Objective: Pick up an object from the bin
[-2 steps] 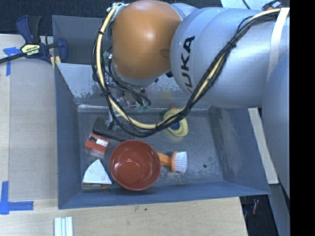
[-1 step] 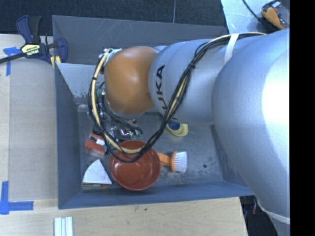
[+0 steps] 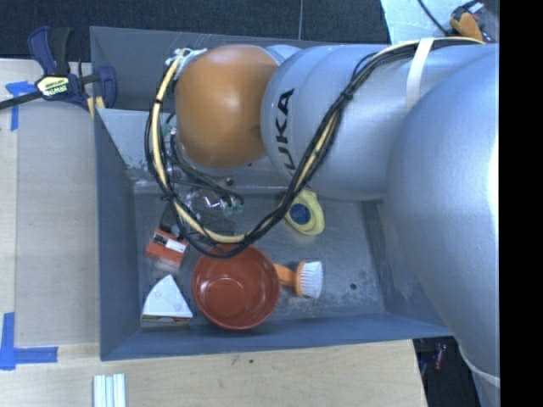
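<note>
Grey metal bin (image 3: 114, 253) with loose things along its near side: red bowl (image 3: 233, 293) in the middle, white wedge (image 3: 167, 299) just left of it, orange-handled brush (image 3: 303, 278) just right, yellow disc with blue centre (image 3: 303, 215) farther back. Gripper (image 3: 204, 200) low over the far-left floor under the arm's orange cover, too hidden to tell whether open, closed or holding anything. Nearest to it, on the near left, a small orange-and-white packet (image 3: 165, 247).

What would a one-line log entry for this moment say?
arm: orange wrist cover over upper left of bin | nearest: small orange box, red bowl | grasp: cannot tell
</note>
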Tool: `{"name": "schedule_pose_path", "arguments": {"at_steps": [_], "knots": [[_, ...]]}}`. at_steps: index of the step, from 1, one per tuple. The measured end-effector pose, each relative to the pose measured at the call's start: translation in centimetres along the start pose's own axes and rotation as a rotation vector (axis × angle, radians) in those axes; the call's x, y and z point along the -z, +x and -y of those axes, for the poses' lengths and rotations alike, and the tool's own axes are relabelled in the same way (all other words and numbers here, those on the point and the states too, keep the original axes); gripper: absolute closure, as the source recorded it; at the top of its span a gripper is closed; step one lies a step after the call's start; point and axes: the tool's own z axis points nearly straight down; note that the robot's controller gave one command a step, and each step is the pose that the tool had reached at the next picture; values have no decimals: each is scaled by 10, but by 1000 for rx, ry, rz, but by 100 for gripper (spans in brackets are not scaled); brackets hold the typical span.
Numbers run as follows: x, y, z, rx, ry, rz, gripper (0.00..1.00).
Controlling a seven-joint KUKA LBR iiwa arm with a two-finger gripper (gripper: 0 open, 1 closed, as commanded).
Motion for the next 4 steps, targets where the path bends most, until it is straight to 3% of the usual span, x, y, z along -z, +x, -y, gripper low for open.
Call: {"name": "schedule_pose_path", "arguments": {"at_steps": [1,2,3,4], "knots": [[5,1,0,16,0,15,0],[50,-28,32,8,-1,9,0],[63,-28,31,19,3,29,0],[51,-14,44,83,2,22,0]]}}
